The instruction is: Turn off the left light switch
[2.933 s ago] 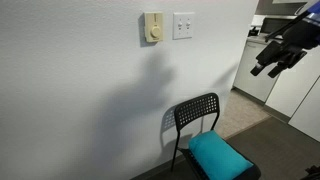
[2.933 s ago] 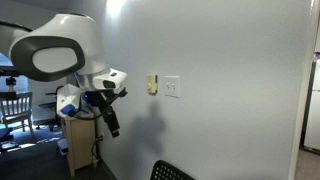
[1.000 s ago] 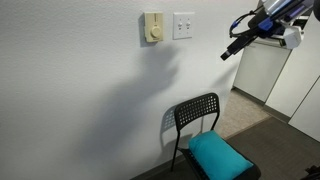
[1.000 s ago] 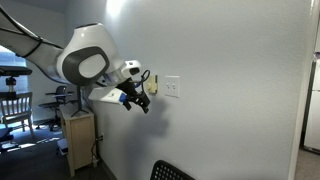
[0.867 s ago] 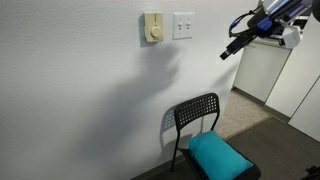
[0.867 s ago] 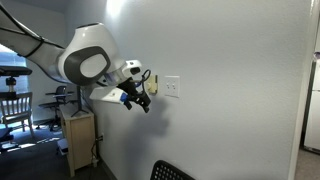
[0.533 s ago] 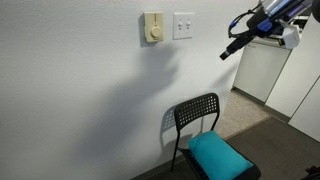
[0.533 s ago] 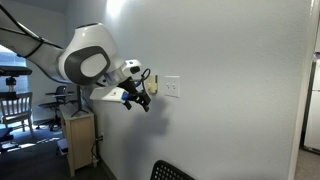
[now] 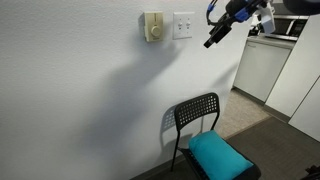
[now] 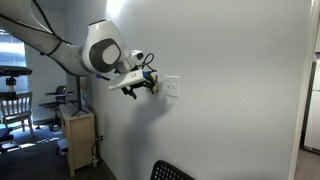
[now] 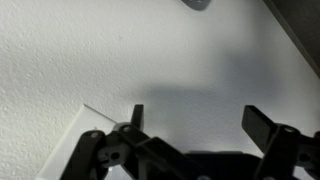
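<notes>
In both exterior views, and a corner of its plate in the wrist view: left light switch [image 9: 180,25].

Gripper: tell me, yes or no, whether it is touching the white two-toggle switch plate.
No, the gripper hangs clear of the switch plate, with bare wall showing between them.

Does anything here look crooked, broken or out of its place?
Nothing stands out. The white switch plate and the cream plate beside it sit straight on the wall, and the black chair stands upright with the teal cushion on its seat.
</notes>
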`<state>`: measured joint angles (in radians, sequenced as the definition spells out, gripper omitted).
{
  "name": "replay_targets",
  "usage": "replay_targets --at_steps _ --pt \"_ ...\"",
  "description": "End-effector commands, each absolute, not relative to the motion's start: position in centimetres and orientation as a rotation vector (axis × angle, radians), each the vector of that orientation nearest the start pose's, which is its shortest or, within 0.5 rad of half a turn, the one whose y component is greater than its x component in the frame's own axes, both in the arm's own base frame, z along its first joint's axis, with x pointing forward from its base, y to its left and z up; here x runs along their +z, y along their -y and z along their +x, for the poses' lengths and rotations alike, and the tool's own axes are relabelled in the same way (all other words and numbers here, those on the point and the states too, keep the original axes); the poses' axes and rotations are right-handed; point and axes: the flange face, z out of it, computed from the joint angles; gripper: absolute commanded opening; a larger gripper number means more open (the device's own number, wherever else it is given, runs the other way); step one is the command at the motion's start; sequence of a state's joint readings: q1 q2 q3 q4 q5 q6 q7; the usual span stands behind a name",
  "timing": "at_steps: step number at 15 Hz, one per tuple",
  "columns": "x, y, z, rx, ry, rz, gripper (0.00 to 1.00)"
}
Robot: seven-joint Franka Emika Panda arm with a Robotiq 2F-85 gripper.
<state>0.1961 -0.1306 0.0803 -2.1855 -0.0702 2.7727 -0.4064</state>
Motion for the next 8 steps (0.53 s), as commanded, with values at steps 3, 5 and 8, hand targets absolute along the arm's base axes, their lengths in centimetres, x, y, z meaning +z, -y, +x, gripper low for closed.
replay_targets --at_steps 3,5,8 --pt "52.8 -16.0 54.4 -1.132 1.143 -2.825 1.00" --pt "52.4 -15.6 54.4 -1.104 1.222 -2.838 1.00" --pt "52.2 -16.1 56.0 -1.081 1.483 -2.796 1.00"
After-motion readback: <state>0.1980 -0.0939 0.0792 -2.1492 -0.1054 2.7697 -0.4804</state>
